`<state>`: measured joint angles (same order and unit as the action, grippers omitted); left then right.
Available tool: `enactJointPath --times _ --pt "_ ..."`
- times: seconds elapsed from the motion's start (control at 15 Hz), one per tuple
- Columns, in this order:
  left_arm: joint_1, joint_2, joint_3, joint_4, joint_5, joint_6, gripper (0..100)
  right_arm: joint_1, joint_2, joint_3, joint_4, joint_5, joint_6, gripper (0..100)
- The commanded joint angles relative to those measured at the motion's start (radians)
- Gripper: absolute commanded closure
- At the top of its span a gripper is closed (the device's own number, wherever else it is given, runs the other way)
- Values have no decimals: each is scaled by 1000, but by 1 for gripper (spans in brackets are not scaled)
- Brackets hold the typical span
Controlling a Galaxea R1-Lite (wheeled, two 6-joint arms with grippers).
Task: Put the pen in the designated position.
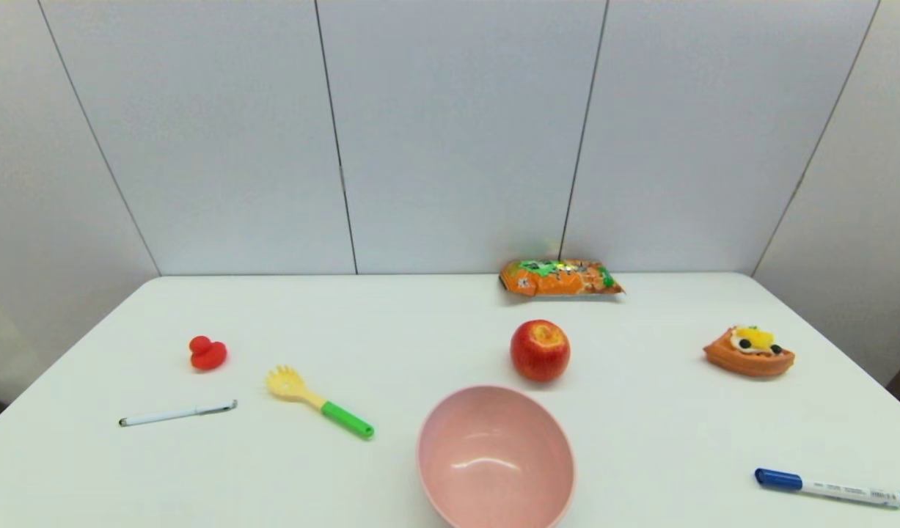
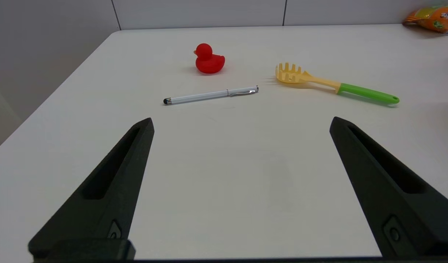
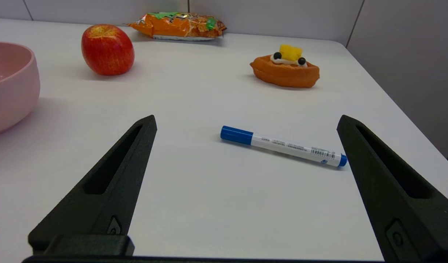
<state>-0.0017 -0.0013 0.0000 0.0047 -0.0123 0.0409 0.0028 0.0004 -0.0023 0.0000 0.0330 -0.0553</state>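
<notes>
- Spanning all views, the white table [image 1: 435,323] is smooth and matte
- Sitting off to the side of the right gripper [image 3: 245,122], the pink bowl [image 1: 495,456] is round, glossy and deep, well outside that gripper's spread fingers [image 3: 110,182]
- Lying far beyond those fingers, the orange snack packet [image 3: 178,25] is crinkled and shiny, with the round red apple [image 3: 107,49] nearer and a toy waffle tart [image 3: 285,69] across from it
- Resting just ahead of the right fingertips, the blue-capped marker [image 3: 282,145] is thicker, with a barcode label
- Holding nothing, the left gripper [image 2: 242,122] has its black wedge-shaped fingers [image 2: 107,190] released and wide apart
- Lying beyond and to one side, the yellow fork with a green handle [image 2: 333,87] is plastic
- Lying on the table a little ahead of the left fingertips, the pen [image 2: 211,95] is slim, white and metallic with a silver clip; its long axis runs crosswise to the fingers, its dark tip toward the table's edge
- Standing just beyond the pen, the red rubber duck [image 2: 208,60] is small and rounded
</notes>
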Motion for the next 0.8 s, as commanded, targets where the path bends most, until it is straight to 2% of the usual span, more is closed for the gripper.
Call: enactJointPath --times 0.07,0.8 --pt "0 0 0 0 0 1 0 0 1 1 -2 1 0 0" --pt "0 0 0 0 0 1 0 0 1 1 -2 1 2 0"
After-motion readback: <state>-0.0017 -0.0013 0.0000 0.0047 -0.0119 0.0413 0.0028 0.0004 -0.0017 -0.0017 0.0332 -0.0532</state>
